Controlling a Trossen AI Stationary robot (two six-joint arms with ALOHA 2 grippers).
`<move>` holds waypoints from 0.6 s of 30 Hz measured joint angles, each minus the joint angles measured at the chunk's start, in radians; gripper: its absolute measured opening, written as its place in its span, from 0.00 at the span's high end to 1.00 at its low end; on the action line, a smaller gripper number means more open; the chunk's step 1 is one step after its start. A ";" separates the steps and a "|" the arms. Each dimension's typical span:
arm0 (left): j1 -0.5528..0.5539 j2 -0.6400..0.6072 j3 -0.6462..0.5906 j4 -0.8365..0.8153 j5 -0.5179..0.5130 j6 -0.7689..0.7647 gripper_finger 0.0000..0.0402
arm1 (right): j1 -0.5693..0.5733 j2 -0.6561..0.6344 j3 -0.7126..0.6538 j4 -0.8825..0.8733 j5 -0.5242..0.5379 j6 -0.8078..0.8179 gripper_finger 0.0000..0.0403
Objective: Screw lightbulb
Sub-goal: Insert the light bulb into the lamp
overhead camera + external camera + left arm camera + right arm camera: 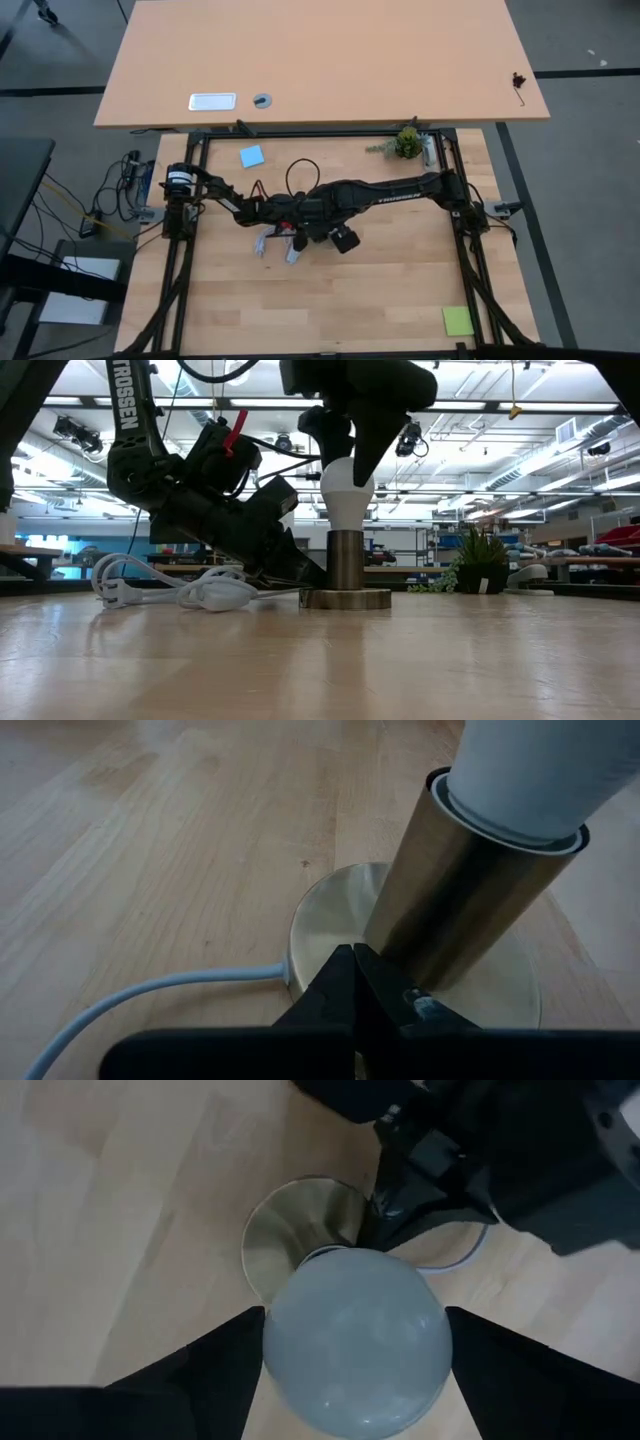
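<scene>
Right gripper (348, 455) reaching straight down, closed around the lightbulb (346, 495) standing in the socket (346, 565); left gripper (352, 982) low, tilted, pinched shut against socket base.

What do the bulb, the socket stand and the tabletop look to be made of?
The lightbulb: frosted white glass or plastic, matte and opaque; which one is unclear. The socket stand: metal, brushed brass-like tube and round base with soft reflections. The tabletop: light wood, with visible grain and plank seams.
</scene>
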 joint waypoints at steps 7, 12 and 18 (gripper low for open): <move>0.000 0.000 0.000 0.000 0.000 0.000 1.00 | -0.017 0.000 0.000 0.004 -0.001 0.451 0.27; 0.000 0.000 0.000 0.000 0.000 -0.001 1.00 | -0.037 0.000 0.000 -0.007 -0.045 0.887 0.24; 0.000 0.000 0.000 0.000 0.005 -0.002 1.00 | -0.049 0.004 0.002 -0.004 -0.132 0.948 0.22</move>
